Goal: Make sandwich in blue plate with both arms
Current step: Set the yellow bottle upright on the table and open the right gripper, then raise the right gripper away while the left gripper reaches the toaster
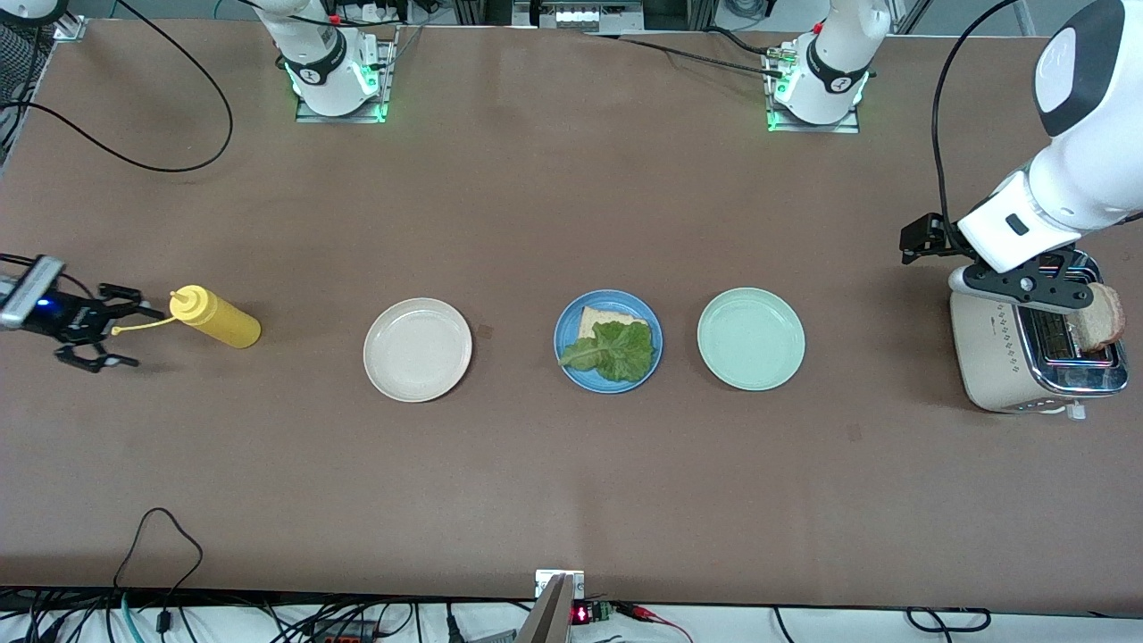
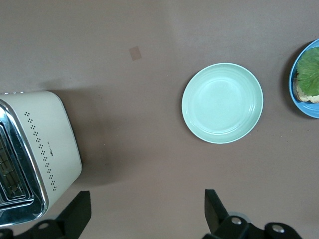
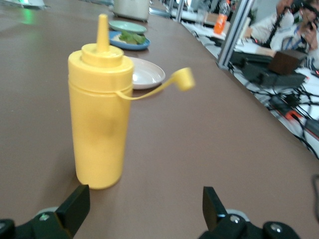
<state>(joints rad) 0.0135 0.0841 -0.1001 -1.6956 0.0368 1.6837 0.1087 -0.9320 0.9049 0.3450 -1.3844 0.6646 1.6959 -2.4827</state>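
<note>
The blue plate (image 1: 564,332) holds one slice of bread (image 1: 596,319) with a green lettuce leaf (image 1: 616,350) on top. It also shows at the edge of the left wrist view (image 2: 313,110). A second bread slice (image 1: 1101,319) stands in the toaster (image 1: 1005,357) at the left arm's end of the table. My left gripper (image 1: 1063,290) is up over the toaster, open and empty (image 2: 147,209). My right gripper (image 1: 125,330) is open and empty (image 3: 144,209), low beside a yellow squeeze bottle (image 1: 219,319) at the right arm's end.
A mint-green plate (image 1: 750,338) lies between the blue plate and the toaster (image 2: 35,154); it also shows in the left wrist view (image 2: 222,102). A cream-white plate (image 1: 417,348) lies between the blue plate and the bottle (image 3: 99,124), whose cap hangs open.
</note>
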